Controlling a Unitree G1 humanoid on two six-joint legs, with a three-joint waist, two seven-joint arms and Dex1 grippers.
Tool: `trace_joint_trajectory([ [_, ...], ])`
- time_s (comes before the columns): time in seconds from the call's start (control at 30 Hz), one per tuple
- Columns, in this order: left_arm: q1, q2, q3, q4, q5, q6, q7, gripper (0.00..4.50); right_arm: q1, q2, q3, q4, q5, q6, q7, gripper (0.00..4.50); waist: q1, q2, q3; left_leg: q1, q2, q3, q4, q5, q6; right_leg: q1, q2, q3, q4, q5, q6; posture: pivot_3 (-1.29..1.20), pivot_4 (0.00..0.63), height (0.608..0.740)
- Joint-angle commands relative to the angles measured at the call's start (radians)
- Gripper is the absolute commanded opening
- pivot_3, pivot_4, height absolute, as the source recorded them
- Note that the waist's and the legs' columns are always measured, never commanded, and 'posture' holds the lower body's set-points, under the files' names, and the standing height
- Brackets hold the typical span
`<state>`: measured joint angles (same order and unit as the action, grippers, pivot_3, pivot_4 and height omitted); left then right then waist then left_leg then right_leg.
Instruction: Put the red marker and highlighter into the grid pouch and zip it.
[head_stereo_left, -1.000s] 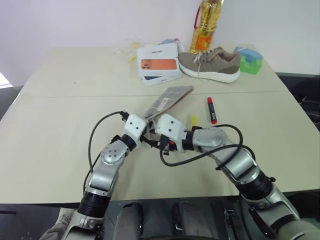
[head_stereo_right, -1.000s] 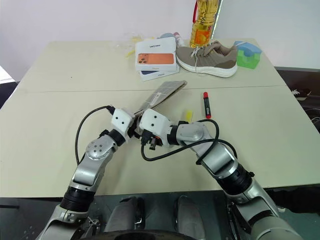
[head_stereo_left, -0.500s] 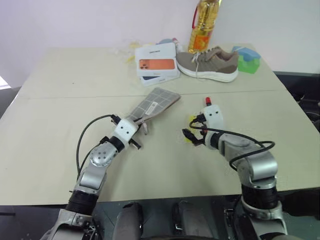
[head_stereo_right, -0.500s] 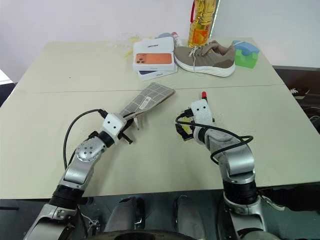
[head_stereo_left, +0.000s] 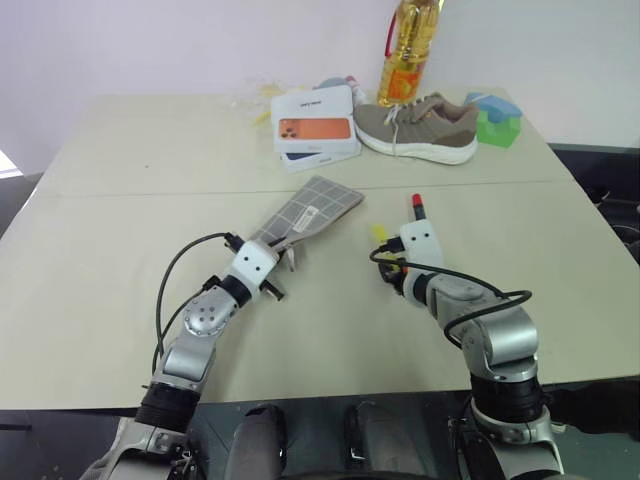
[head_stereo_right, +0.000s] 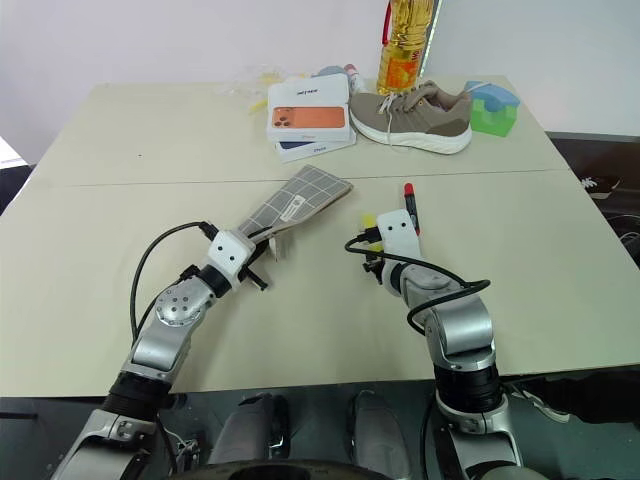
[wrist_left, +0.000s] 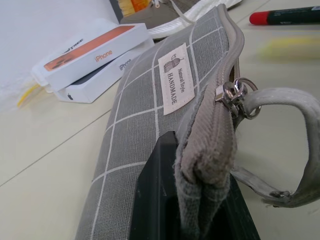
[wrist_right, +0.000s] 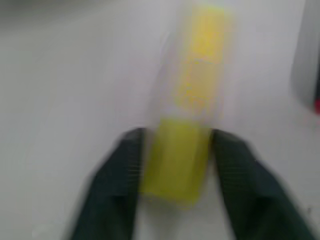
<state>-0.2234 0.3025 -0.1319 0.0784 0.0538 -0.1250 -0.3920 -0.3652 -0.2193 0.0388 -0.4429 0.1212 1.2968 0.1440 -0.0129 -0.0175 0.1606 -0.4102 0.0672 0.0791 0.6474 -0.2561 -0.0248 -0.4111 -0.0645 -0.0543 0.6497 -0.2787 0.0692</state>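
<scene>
Left gripper (head_stereo_left: 283, 262): jaws pinched tight on the near end of the grid pouch (head_stereo_left: 310, 207), gripping the fabric by the zipper's end; the left wrist view has the grey cloth folded between the black fingers (wrist_left: 160, 200).

Grid pouch: grey with white lines, stretched from that grip toward the far side of the desk (head_stereo_left: 120, 200), lying near the desk's middle; its white label (wrist_left: 176, 75) faces up and the metal ring pull (wrist_left: 235, 92) hangs at the gripped end with a grey strap looped off it.

Right gripper (wrist_right: 176, 165): jaws set on either side of the highlighter (wrist_right: 192, 105), close against its near end; whether they press it firmly cannot be told from the blurred right wrist view.

Highlighter (head_stereo_left: 379, 232): stubby and yellow, lying on the desk just right of the pouch, its tip poking out beyond the gripper.

Red marker (head_stereo_left: 417, 203): flat on the desk just beyond the right gripper's white housing, toward the right edge, untouched.

Far edge of the desk: two stacked phone boxes (head_stereo_left: 316, 122), a tan shoe (head_stereo_left: 420, 126), a bottle of yellow oil (head_stereo_left: 407, 55) and a green-and-blue block (head_stereo_left: 498, 120) near the far right corner, all well apart from the pouch.
</scene>
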Motion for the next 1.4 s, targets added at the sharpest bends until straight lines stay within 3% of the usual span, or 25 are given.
trace_joint_trajectory([
  [0.03, 0.002, -0.006, 0.023, -0.018, -0.027, -0.021, -0.002, 0.00, -0.005, -0.064, 0.040, -0.016, -0.015, -0.074, 0.026, 0.87, 0.000, 0.000, 0.000, 0.000, 0.000, 0.000, 0.000, 0.000, 0.000, 0.000, 0.000, 0.000, 0.000, 0.000, 0.000, 0.00, 0.150, 0.740],
  [0.1, -0.002, -0.008, 0.033, -0.017, -0.042, -0.021, -0.005, 0.00, -0.014, -0.136, 0.085, -0.022, -0.033, -0.156, 0.060, 0.87, 0.000, 0.000, 0.000, 0.000, 0.000, 0.000, 0.000, 0.000, 0.000, 0.000, 0.000, 0.000, 0.000, 0.000, 0.000, 0.00, 0.150, 0.740],
  [0.2, -0.006, -0.010, 0.055, -0.026, -0.086, -0.015, -0.020, 0.00, -0.032, -0.361, 0.194, -0.021, -0.135, -0.442, 0.175, 0.87, 0.000, 0.000, 0.001, 0.000, 0.000, 0.000, 0.000, 0.000, 0.000, 0.000, 0.000, 0.000, 0.000, 0.000, 0.000, 0.00, 0.150, 0.740],
  [0.27, -0.010, -0.013, 0.061, -0.028, -0.101, -0.010, -0.027, 0.00, -0.031, -0.430, 0.186, -0.003, -0.147, -0.538, 0.211, 0.87, 0.001, 0.000, 0.001, 0.000, -0.001, 0.000, 0.000, 0.000, 0.000, 0.000, 0.000, 0.000, -0.001, 0.000, 0.000, 0.00, 0.150, 0.740],
  [0.43, -0.020, -0.019, 0.063, -0.021, -0.112, -0.012, -0.035, 0.00, -0.036, -0.388, 0.107, 0.004, -0.088, -0.552, 0.244, 0.87, 0.000, 0.000, 0.001, 0.000, 0.000, 0.000, 0.000, 0.000, 0.000, 0.000, 0.002, 0.000, 0.000, 0.000, 0.000, 0.00, 0.150, 0.740],
  [1.0, -0.012, -0.035, 0.053, -0.043, -0.153, -0.016, -0.096, 0.00, -0.047, -0.344, 0.139, -0.019, -0.107, -0.542, 0.295, 0.87, 0.003, 0.000, 0.001, 0.000, -0.001, 0.001, 0.001, 0.000, 0.000, 0.001, 0.001, 0.000, -0.001, 0.000, 0.000, 0.00, 0.150, 0.740],
  [1.4, -0.009, -0.030, 0.052, -0.019, -0.142, -0.016, -0.094, 0.00, -0.056, -0.340, 0.063, -0.047, -0.079, -0.471, 0.297, 0.87, 0.003, 0.000, 0.001, 0.000, -0.001, 0.001, 0.001, 0.000, 0.000, 0.001, 0.001, 0.000, -0.001, 0.000, 0.000, 0.00, 0.150, 0.740],
])
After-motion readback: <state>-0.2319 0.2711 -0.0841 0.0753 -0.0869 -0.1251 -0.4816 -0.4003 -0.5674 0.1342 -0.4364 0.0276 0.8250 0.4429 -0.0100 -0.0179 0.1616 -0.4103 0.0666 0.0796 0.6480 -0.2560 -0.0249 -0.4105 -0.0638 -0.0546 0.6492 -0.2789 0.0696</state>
